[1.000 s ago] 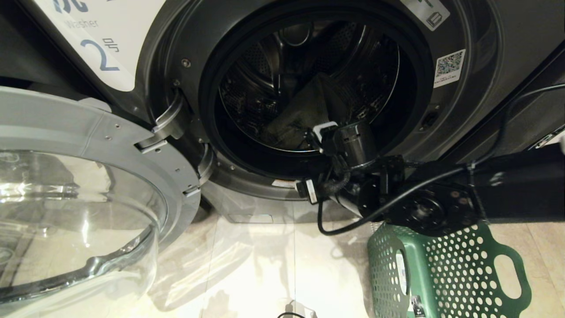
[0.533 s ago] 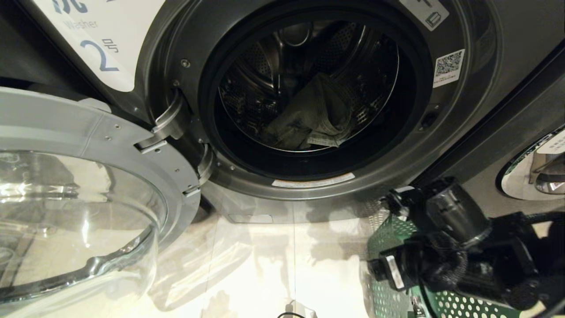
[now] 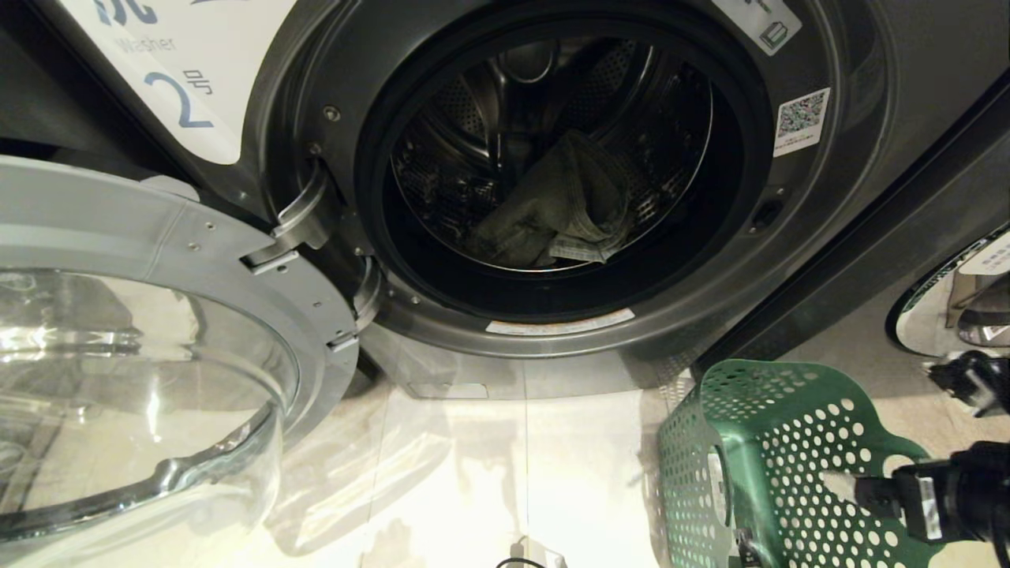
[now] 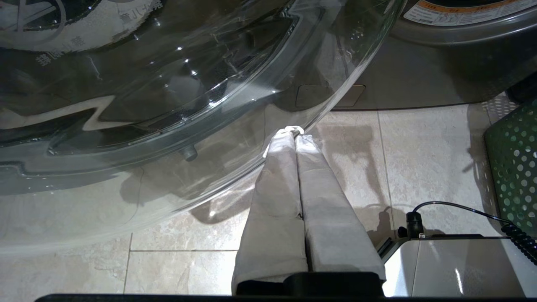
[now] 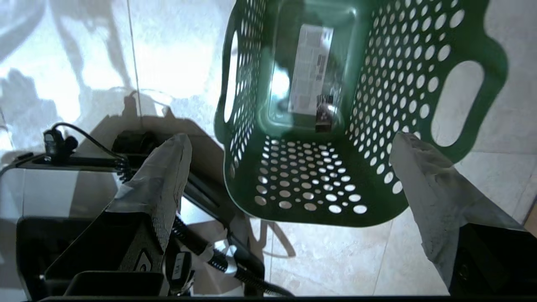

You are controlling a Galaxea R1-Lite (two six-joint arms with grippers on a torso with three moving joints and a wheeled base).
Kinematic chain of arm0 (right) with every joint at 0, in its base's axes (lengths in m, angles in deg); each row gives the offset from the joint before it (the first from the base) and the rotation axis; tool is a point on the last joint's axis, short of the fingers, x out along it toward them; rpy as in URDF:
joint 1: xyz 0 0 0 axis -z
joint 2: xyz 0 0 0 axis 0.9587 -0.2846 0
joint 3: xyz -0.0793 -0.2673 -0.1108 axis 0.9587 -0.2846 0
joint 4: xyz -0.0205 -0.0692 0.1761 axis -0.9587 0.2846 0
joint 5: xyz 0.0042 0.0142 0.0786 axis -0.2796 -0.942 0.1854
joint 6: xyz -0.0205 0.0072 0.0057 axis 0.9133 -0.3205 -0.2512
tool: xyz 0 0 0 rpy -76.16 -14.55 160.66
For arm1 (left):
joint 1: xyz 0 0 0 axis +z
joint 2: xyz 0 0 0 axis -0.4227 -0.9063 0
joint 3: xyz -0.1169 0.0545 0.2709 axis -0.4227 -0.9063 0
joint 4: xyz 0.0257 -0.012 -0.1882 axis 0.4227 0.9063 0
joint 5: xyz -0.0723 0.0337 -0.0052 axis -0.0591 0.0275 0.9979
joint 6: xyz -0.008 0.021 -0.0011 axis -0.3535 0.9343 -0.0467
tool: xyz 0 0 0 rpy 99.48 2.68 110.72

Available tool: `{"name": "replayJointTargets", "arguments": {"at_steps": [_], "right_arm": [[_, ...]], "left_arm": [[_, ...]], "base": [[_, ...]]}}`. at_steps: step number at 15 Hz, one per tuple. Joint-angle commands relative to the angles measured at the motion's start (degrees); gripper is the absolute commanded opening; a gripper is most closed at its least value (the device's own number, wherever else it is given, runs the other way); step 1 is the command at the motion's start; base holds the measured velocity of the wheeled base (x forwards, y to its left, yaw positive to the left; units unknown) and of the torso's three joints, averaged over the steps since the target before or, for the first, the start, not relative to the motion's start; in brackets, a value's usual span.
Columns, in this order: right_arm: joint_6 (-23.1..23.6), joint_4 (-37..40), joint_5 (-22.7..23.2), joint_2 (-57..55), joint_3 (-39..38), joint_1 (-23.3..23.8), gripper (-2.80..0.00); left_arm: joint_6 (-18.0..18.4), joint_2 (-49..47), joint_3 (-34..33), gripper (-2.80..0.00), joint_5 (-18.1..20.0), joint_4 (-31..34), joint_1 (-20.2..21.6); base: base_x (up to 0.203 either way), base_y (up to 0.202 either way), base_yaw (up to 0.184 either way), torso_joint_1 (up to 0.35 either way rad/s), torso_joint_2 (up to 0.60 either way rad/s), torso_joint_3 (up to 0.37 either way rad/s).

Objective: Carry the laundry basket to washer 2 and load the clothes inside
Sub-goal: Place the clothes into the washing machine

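Note:
Washer 2 (image 3: pixel 181 99) stands in front of me with its round door (image 3: pixel 158 315) swung open to the left. Dark olive clothes (image 3: pixel 552 209) lie in the drum. The green perforated laundry basket (image 3: pixel 757 450) sits on the floor at the lower right and looks empty, with only a label on its bottom (image 5: pixel 312 69). My right gripper (image 5: pixel 290 137) hangs open just over the basket's near rim, nothing between its wrapped fingers (image 5: pixel 168 167). The right arm (image 3: pixel 947 493) shows at the right edge. My left gripper (image 4: pixel 293 132) is shut and empty, parked low beside the glass door.
The glass door (image 4: pixel 168 84) bulges out over the pale tiled floor (image 3: pixel 473 473) on the left. My own silvery base (image 4: pixel 453 268) and a coiled cable (image 5: pixel 209 256) sit close beside the basket. Another machine's door (image 3: pixel 955 300) shows at the far right.
My right arm has pulled out of the drum opening and swung down to the right, over the basket. The clothes stay in the drum. The left arm has not moved.

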State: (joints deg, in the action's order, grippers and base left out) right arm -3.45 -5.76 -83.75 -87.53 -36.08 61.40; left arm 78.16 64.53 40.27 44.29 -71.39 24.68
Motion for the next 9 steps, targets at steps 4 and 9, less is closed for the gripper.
{"name": "replayJointTargets", "arguments": {"at_steps": [4,9], "right_arm": [[8.56,-5.09,7.22,19.91,-10.21,11.01,0.0],[10.76,-9.72,10.96,37.0,-22.71,13.35,0.0]], "left_arm": [[0.01,-0.09,0.06,-2.8,0.01,-0.01,-0.02],[0.01,-0.09,0.0,-2.8,0.01,-0.01,-0.02]], "base": [[0.0,0.0,0.0,0.0,0.0,0.0],[0.0,0.0,0.0,0.0,0.0,0.0]]}}
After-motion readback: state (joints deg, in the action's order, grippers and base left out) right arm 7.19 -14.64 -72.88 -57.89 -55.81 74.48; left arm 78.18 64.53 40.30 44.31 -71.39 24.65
